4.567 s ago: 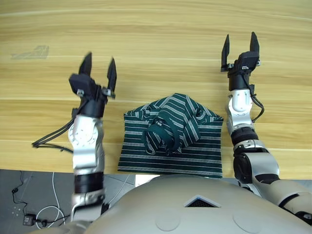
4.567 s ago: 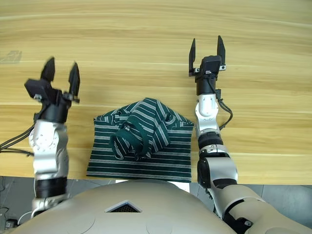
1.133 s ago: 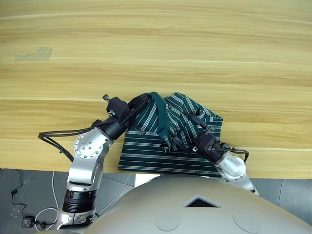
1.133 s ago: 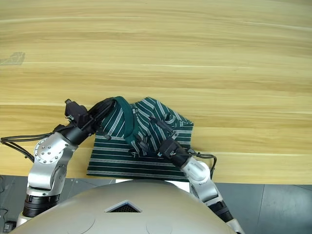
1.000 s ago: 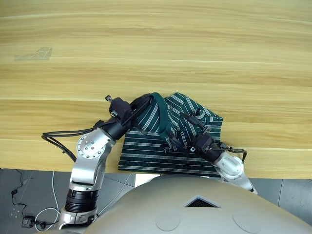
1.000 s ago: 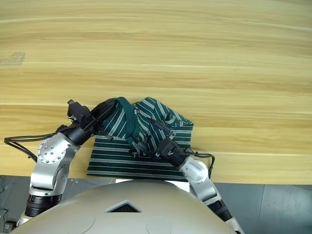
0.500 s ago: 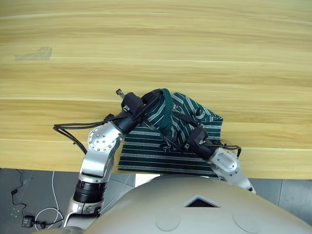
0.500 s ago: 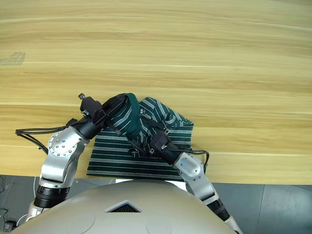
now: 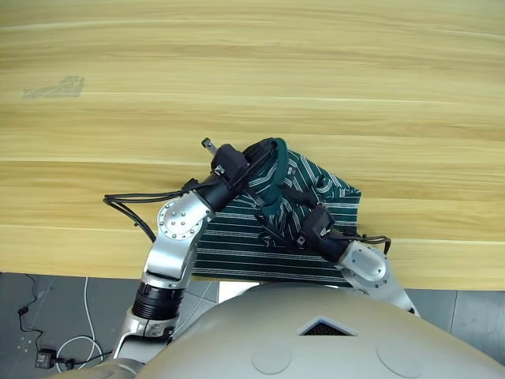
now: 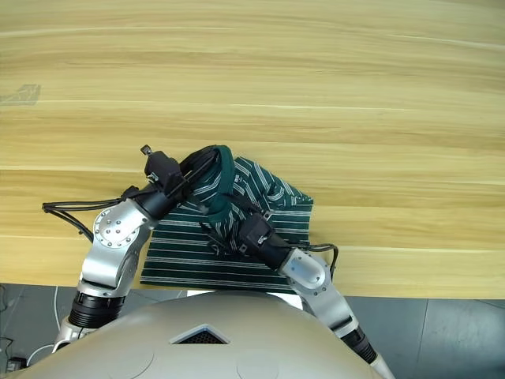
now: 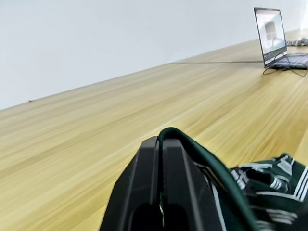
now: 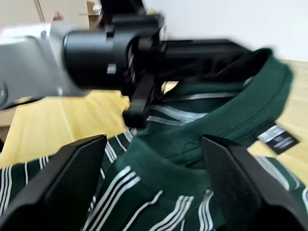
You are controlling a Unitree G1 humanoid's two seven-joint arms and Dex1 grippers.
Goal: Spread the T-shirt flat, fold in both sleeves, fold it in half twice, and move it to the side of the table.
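At the near edge of the worktop (image 9: 252,71), both eye views show the T-shirt (image 9: 237,246), dark green with thin white stripes. It lies bunched, its collar lifted by the left gripper (image 9: 256,158), while the right gripper (image 9: 276,229) sits low over the crumpled middle. Left wrist view: black fingers (image 11: 149,183) pressed together, the collar band pinched at their tips, and a laptop (image 11: 272,33) far along the worktop. Right wrist view: its own fingers (image 12: 72,178) spread wide before the raised collar, where a neck label (image 12: 276,137) shows.
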